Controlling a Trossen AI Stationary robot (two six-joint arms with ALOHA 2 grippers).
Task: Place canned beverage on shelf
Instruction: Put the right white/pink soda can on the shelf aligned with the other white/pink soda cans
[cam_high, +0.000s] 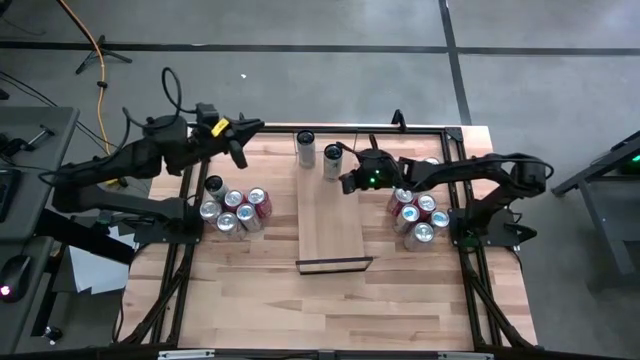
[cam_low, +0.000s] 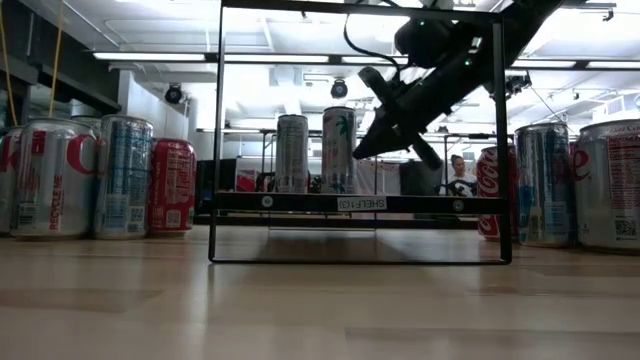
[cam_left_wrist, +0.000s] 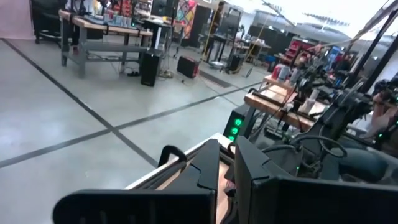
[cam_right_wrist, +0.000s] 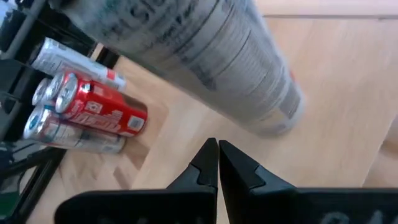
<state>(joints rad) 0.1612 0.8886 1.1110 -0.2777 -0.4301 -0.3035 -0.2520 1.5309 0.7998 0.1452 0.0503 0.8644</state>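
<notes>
The shelf (cam_high: 330, 225) is a pale narrow board lying along the middle of the table, its black lip (cam_high: 335, 265) at the near end. Two tall silver cans (cam_high: 305, 147) (cam_high: 333, 160) stand upright at its far end, also seen in the low view (cam_low: 292, 153) (cam_low: 338, 150). My right gripper (cam_high: 346, 184) is shut and slants down just to the right of the nearer can (cam_right_wrist: 205, 56); the right wrist view shows a gap between its tips (cam_right_wrist: 217, 152) and the can. My left gripper (cam_high: 243, 140) is shut, raised over the far left, holding nothing.
Several cans are clustered left of the shelf (cam_high: 235, 210) and several more to its right (cam_high: 418, 215), under the right arm. Black frame rails (cam_high: 185, 250) run along both table sides. A person (cam_low: 460, 175) shows far behind the table.
</notes>
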